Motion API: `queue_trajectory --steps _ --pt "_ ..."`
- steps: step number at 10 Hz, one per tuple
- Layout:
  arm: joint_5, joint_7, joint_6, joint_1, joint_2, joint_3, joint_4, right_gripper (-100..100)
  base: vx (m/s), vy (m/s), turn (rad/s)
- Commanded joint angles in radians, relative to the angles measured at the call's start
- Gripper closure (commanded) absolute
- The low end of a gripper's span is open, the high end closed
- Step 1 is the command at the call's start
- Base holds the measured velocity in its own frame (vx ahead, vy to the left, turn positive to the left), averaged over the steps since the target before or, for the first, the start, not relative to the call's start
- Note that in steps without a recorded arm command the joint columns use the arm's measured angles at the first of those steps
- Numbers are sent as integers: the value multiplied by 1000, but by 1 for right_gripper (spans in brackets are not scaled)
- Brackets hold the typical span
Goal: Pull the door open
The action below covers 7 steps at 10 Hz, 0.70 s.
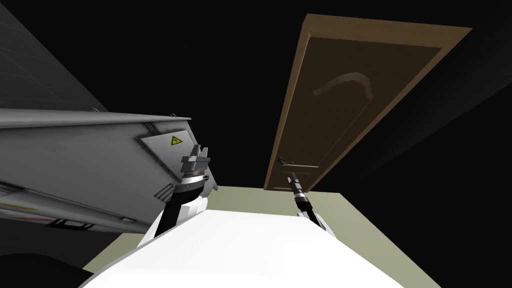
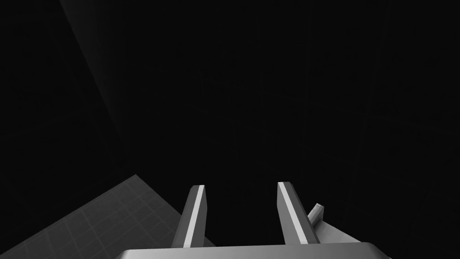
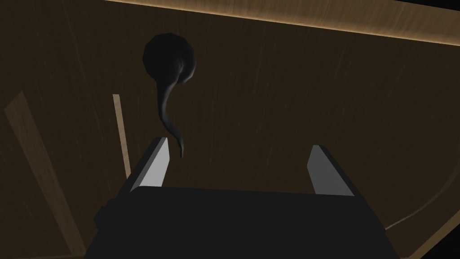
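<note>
At the far left, a grey cabinet (image 1: 75, 150) bears a yellow warning sticker (image 1: 175, 140). The left claw (image 1: 200, 149) hangs before it, blades wide apart and holding nothing. To the right stands the brown, wood-grained door (image 1: 345, 100), with a dark lever handle (image 3: 168, 60) near its left edge. The right claw (image 3: 238, 148) is spread wide at the handle. The lever's tip is just beside one blade, perhaps touching it.

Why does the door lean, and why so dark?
Head view: the wide, rolled lens slants everything, so the brown door only seems to lean. Right wrist view: dim; the dark handle barely stands out. Left wrist view: blackness beyond the open left gripper.
</note>
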Motion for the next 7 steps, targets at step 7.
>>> queue_trajectory --steps 7 --pt "-15 -12 -17 -47 -46 6 193 -100 75 -49 62"
